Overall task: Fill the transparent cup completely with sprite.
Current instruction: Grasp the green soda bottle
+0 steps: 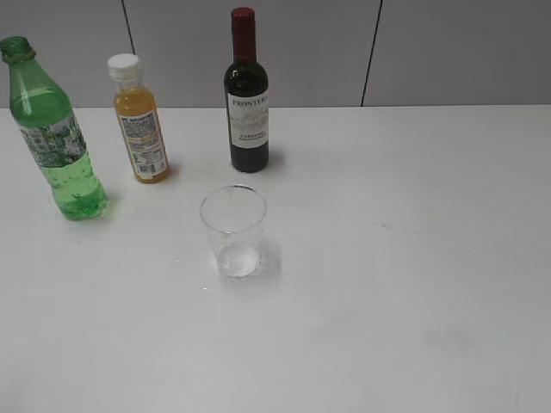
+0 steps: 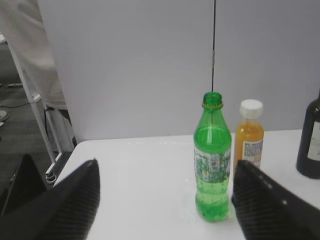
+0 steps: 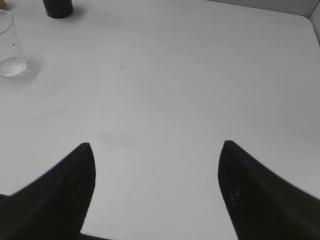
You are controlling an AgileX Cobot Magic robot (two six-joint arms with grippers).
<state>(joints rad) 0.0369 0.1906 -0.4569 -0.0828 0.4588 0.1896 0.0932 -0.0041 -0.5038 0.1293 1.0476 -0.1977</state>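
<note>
The transparent cup (image 1: 233, 231) stands upright in the middle of the white table and looks empty; it also shows at the top left of the right wrist view (image 3: 10, 47). The capless green sprite bottle (image 1: 53, 133) stands at the far left, part full. In the left wrist view the bottle (image 2: 213, 160) stands ahead, close to the right finger of my left gripper (image 2: 165, 172), which is open and empty. My right gripper (image 3: 156, 150) is open and empty over bare table. Neither gripper shows in the exterior view.
An orange-juice bottle (image 1: 140, 120) with a white cap stands right of the sprite bottle. A dark wine bottle (image 1: 246, 95) stands behind the cup. A grey wall runs along the table's far edge. The table's left edge (image 2: 67, 160) shows in the left wrist view.
</note>
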